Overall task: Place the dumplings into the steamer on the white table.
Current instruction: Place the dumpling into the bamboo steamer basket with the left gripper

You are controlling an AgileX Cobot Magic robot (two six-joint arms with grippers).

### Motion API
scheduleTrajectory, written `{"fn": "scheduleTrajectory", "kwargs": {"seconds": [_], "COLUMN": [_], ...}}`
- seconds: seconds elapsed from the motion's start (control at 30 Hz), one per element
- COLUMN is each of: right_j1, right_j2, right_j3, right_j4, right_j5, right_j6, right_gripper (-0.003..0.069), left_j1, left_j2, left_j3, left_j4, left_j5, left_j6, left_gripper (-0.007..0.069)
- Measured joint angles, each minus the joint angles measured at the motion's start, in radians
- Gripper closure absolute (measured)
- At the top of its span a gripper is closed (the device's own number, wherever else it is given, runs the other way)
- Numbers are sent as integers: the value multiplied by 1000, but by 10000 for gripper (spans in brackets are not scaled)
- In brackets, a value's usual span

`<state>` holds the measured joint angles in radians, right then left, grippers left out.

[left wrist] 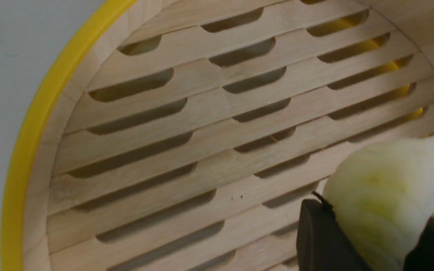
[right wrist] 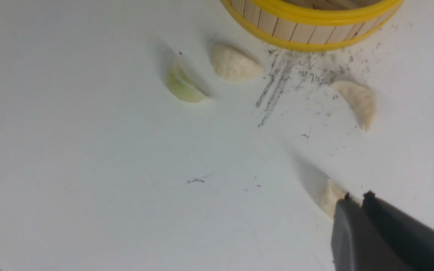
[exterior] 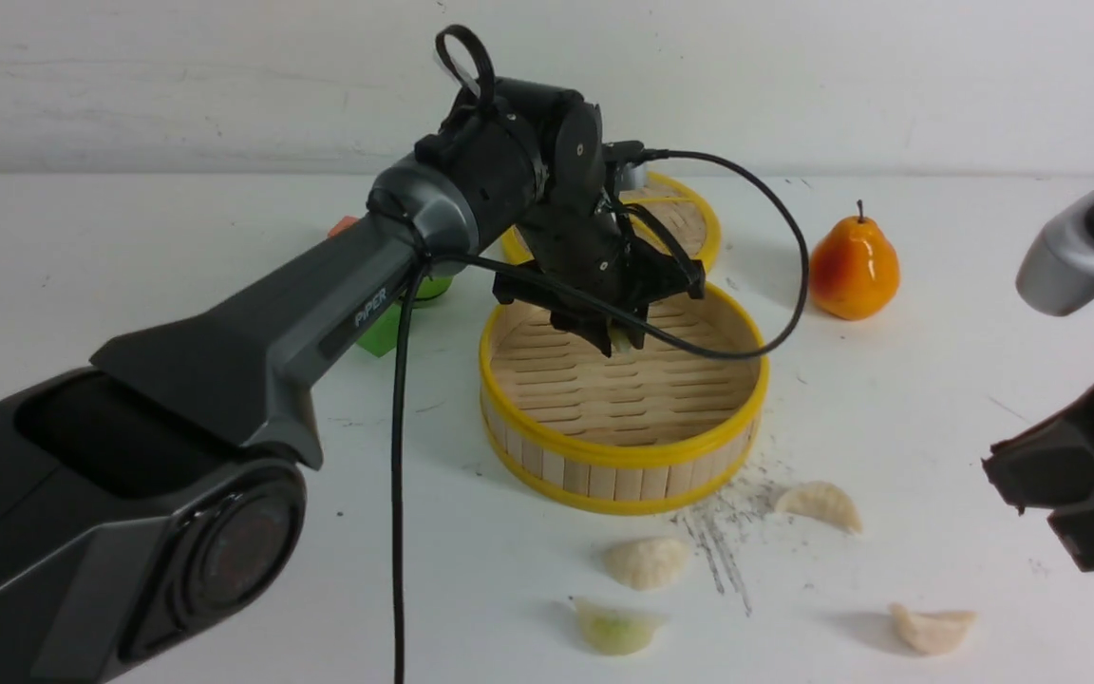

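One pale green dumpling clamped in left tool over steamer, right tool pressed together

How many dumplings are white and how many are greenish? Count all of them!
cream-white dumplings: 3
greenish dumplings: 2, one of them in the left gripper
total: 5 dumplings

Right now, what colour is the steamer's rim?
Yellow, seen best on the steamer in the front view.
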<state>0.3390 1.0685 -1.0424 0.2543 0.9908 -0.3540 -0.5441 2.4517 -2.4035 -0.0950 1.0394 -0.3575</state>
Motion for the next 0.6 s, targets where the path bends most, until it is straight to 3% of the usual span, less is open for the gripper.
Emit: {"fn": "scheduleTrajectory", "kwargs": {"seconds": [0.13, 0.27, 0.37, 0.6], "right_j1": [0, 0, 0, 0], "right_j2": [0, 0, 0, 0], "right_j3": [1, 2, 2, 2], "right_j4": [0, 1, 2, 1], "right_j5": [-1, -2, -2, -9], "right_j6": [0, 0, 0, 0], "right_gripper": [617, 614, 608, 600], "left_j1": [-1, -5, -7, -10], "left_j2": [23, 17, -26, -215], "left_j3": [0, 0, 0, 5], "left_j4": [5, 13, 16, -2], "left_j5": [-16, 1, 44, 195], "left_j6": [-5, -7, -3, 135], "left_gripper": [357, 168, 103, 98]}}
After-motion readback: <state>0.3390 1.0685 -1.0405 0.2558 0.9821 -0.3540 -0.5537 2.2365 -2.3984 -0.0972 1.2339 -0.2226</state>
